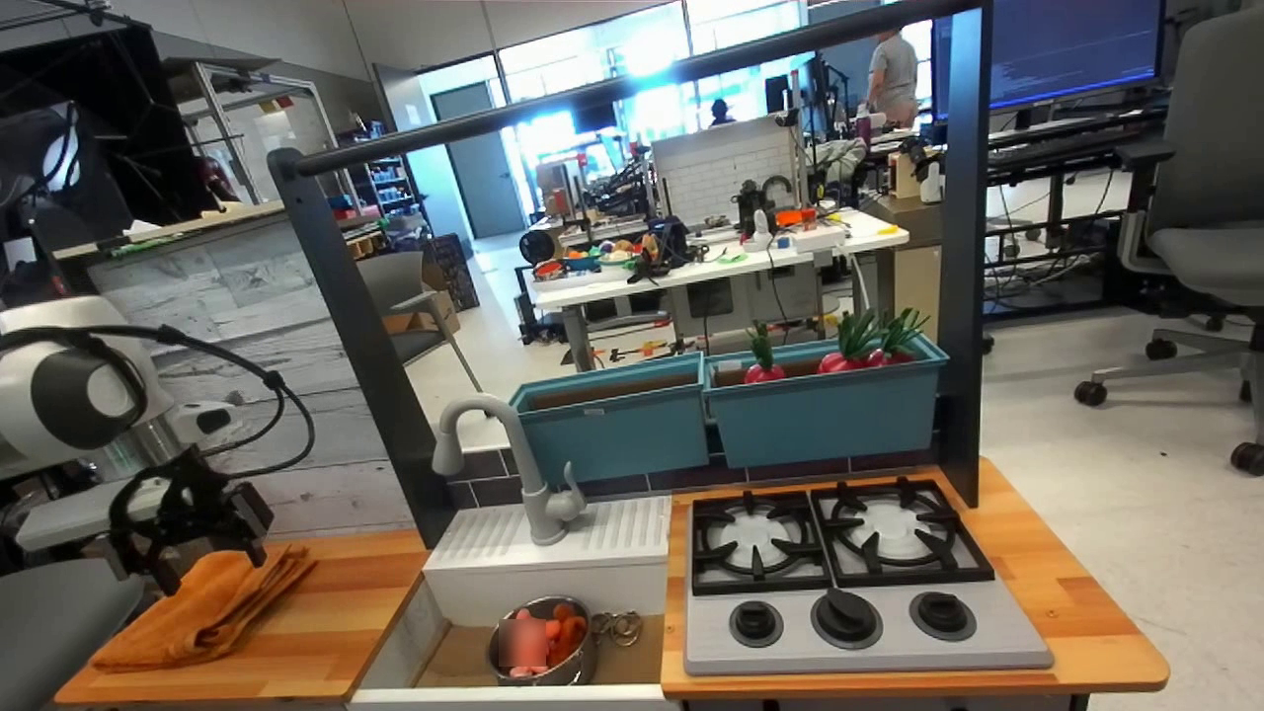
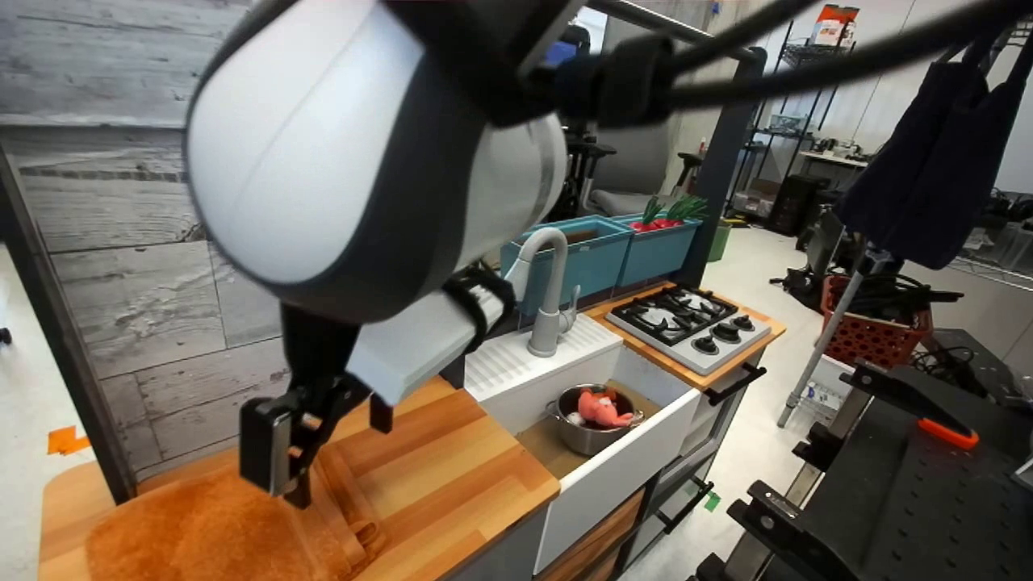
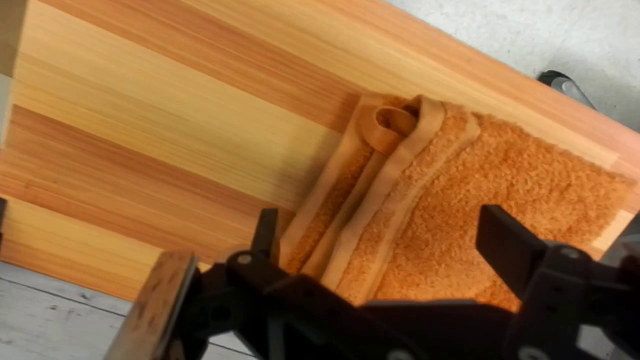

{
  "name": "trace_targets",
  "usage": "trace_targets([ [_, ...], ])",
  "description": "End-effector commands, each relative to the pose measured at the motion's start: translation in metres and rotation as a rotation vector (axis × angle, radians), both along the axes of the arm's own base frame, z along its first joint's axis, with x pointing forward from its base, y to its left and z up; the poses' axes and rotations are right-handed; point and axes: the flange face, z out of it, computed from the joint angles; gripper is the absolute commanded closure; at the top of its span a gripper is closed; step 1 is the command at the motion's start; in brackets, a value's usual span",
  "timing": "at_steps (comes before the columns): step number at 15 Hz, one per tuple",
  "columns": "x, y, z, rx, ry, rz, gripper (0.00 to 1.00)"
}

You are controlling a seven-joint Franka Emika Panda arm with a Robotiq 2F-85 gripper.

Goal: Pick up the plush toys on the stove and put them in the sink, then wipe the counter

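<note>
The plush toys (image 1: 566,632), red-orange and pink, lie in the round metal bowl (image 2: 585,440) inside the sink (image 1: 504,699). They also show in an exterior view (image 2: 601,409). The stove (image 1: 869,660) has bare dark grates. The wood-grain counter (image 1: 341,602) bears a folded orange cloth (image 3: 500,170) at its end away from the sink; the cloth also shows in both exterior views (image 1: 212,604) (image 2: 202,532). My gripper (image 3: 377,214) is open above the cloth, its fingers apart with nothing held between them. In an exterior view the gripper (image 1: 215,568) hangs just over the cloth.
A grey faucet (image 1: 523,464) rises behind the sink. Two teal bins (image 1: 612,425) stand behind the counter, with toy radishes (image 1: 844,362) in one. A wood-plank panel (image 2: 145,282) stands close behind the arm. Metal rings (image 1: 620,627) lie beside the bowl.
</note>
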Motion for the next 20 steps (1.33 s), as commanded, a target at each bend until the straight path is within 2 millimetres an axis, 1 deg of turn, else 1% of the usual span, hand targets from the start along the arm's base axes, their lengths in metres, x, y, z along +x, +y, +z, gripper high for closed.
trace_targets([
  [1, 0.011, 0.048, -0.034, -0.05, -0.069, 0.029, 0.0],
  [2, 0.01, 0.056, -0.043, -0.066, -0.073, 0.035, 0.0],
  [4, 0.01, 0.063, -0.066, -0.097, -0.075, 0.04, 0.0],
  [5, -0.001, 0.057, -0.049, -0.057, -0.051, 0.038, 0.0],
  [7, 0.0, 0.062, -0.065, -0.071, -0.06, 0.042, 0.0],
  [10, -0.002, 0.066, -0.066, -0.067, -0.08, 0.059, 0.0],
  [12, -0.005, 0.061, -0.071, -0.08, -0.041, 0.05, 0.0],
  [13, -0.007, 0.052, -0.075, -0.097, -0.002, 0.03, 0.0],
  [15, -0.013, 0.024, -0.083, -0.131, 0.091, -0.033, 0.0],
  [17, -0.019, -0.018, -0.091, -0.174, 0.142, -0.096, 0.0],
  [20, -0.023, -0.092, -0.097, -0.21, 0.187, -0.239, 0.0],
])
